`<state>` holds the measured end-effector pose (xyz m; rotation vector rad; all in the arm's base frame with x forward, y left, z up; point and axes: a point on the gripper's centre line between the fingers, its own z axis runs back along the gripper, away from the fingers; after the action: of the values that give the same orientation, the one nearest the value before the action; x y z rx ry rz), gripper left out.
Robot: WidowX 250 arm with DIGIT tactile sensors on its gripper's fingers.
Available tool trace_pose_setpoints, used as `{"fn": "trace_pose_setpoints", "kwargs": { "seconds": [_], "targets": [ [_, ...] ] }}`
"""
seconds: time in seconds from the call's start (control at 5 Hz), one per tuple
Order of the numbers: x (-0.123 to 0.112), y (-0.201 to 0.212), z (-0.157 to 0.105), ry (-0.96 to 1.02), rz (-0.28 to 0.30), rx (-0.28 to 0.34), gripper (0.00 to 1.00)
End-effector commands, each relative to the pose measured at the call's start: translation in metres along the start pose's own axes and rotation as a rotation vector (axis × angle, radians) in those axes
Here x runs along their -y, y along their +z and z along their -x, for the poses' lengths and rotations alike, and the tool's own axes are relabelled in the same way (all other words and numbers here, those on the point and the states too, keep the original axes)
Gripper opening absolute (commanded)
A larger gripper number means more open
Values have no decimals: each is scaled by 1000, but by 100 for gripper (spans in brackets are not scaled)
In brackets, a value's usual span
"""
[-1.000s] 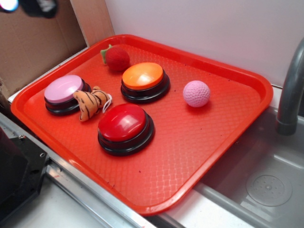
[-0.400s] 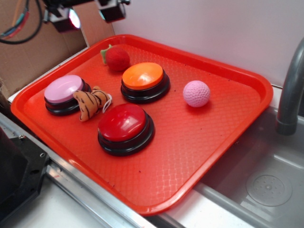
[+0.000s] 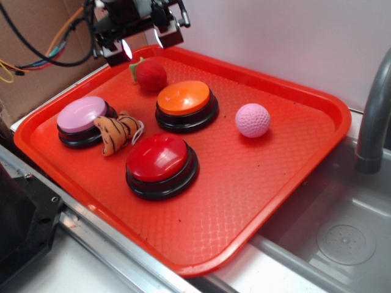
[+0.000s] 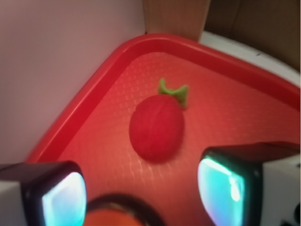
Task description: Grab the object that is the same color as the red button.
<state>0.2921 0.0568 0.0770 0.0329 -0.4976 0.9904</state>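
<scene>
Black gripper (image 3: 141,44) jaws spread, above small fuzzy dark-red ball toy with green leafy tuft (image 4: 156,127) on dimple-textured red plastic tray (image 3: 256,183). Glossy red dome button on black round base (image 3: 161,165) well apart.

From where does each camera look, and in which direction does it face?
Exterior: sits high, off the tray's near corner, looking down across the whole tray, its three buttons and toys; the gripper and arm cables show at the top left.
Wrist: rides on the gripper, looking down into the tray's far corner at the red toy; both fingertips fill the bottom corners, apart.
Shared: the red toy, the tray, the orange button.
</scene>
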Motion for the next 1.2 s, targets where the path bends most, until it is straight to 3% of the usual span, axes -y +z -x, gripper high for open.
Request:
{"fn": "trace_pose_setpoints", "kwargs": {
  "seconds": [0.0, 0.4, 0.6, 0.8, 1.0],
  "targets": [
    [-12, -28, -34, 44, -48, 114, 100],
    [-19, -56, -42, 67, -116, 105, 100],
    [-20, -59, -40, 70, -110, 115, 71],
    [-16, -49, -41, 25, -80, 59, 0],
    [-5, -26, -43, -127, -46, -71, 0]
  ]
}}
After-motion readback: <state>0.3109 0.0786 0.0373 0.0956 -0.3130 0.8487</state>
